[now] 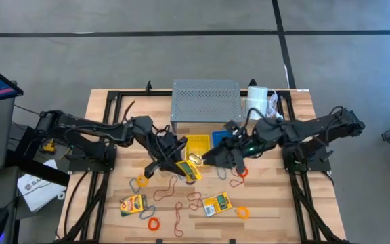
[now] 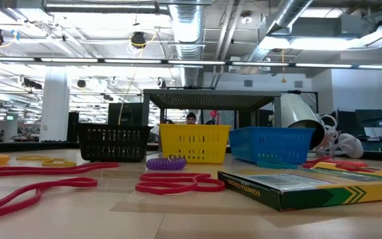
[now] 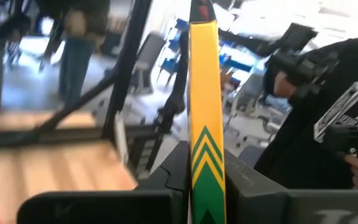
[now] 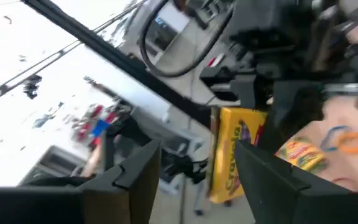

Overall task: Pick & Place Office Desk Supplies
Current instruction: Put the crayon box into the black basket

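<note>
My left gripper point(image 1: 180, 165) is shut on a yellow-and-green crayon box point(image 1: 190, 170), held above the table just in front of the yellow basket point(image 1: 198, 144). The left wrist view shows that box edge-on point(image 3: 205, 124). My right gripper point(image 1: 220, 158) stands open close to the box's right. In its wrist view its fingers point(image 4: 135, 171) stand apart, with the box point(image 4: 232, 155) beyond the gap. Two more crayon boxes point(image 1: 133, 203) point(image 1: 217, 203) lie flat on the table among rubber-band loops point(image 1: 193, 198). My left gripper pinches the crayon box between its two fingers point(image 3: 104, 202), one on each broad face, at the box's near end point(image 3: 206, 193). The fingers come roughly level from the table's left. The box sticks out beyond them, its narrow chevron edge toward the camera, clear of the table.
A grey perforated riser point(image 1: 206, 100) stands at the back, with a white roll point(image 1: 257, 98) to its right. A black basket point(image 2: 115, 142) and a blue basket point(image 2: 270, 145) flank the yellow basket point(image 2: 194, 143). Red loops point(image 2: 178, 182) and a purple coil point(image 2: 166, 162) lie on the near table.
</note>
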Motion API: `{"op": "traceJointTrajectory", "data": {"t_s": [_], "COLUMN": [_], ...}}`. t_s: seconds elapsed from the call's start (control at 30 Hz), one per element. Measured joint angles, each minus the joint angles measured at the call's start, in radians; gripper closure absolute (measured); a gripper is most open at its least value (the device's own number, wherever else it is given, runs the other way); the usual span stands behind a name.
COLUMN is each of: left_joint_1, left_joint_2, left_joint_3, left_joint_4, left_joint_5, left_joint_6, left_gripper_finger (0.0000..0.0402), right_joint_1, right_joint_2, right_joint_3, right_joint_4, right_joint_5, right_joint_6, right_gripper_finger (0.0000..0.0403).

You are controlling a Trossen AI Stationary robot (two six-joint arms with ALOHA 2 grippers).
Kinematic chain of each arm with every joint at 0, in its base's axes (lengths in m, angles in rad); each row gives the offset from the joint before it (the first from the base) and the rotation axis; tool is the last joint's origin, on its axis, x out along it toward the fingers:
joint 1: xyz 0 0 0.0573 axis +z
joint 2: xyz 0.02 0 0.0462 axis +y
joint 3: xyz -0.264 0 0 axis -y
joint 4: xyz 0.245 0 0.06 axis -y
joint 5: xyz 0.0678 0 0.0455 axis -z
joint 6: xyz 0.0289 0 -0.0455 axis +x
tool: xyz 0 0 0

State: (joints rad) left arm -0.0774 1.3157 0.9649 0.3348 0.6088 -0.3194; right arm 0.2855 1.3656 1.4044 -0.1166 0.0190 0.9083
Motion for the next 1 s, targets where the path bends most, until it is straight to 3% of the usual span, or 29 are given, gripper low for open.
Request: {"op": "traceJointTrajectory", "data": {"t_s": [0.2, 0.4, 0.53, 0.73, 1.0], "left_joint_1": [0.075, 0.123, 0.135, 0.129, 0.109], "left_joint_2": [-0.075, -0.121, -0.116, -0.065, -0.026], "left_joint_3": [0.0, 0.0, 0.0, 0.0, -0.021], "left_joint_4": [-0.366, -0.721, -0.905, -0.991, -0.963], "left_joint_5": [-0.059, -0.279, -0.439, -0.628, -0.711], "left_joint_6": [0.003, 0.034, -0.057, -0.281, -0.401], "left_gripper_finger": [0.0377, 0.0376, 0.0376, 0.0376, 0.0376], "right_joint_1": [0.025, 0.08, 0.115, 0.141, 0.153], "right_joint_2": [-0.102, -0.18, -0.204, -0.205, -0.202], "right_joint_3": [0.0, 0.0, 0.0, 0.0, 0.0], "right_joint_4": [-0.197, -0.301, -0.342, -0.358, -0.529], "right_joint_5": [0.152, 0.309, 0.395, 0.465, 0.546], "right_joint_6": [-0.029, -0.03, -0.029, -0.028, 0.062], "right_gripper_finger": [0.0228, 0.0259, 0.0276, 0.0292, 0.0296]}}
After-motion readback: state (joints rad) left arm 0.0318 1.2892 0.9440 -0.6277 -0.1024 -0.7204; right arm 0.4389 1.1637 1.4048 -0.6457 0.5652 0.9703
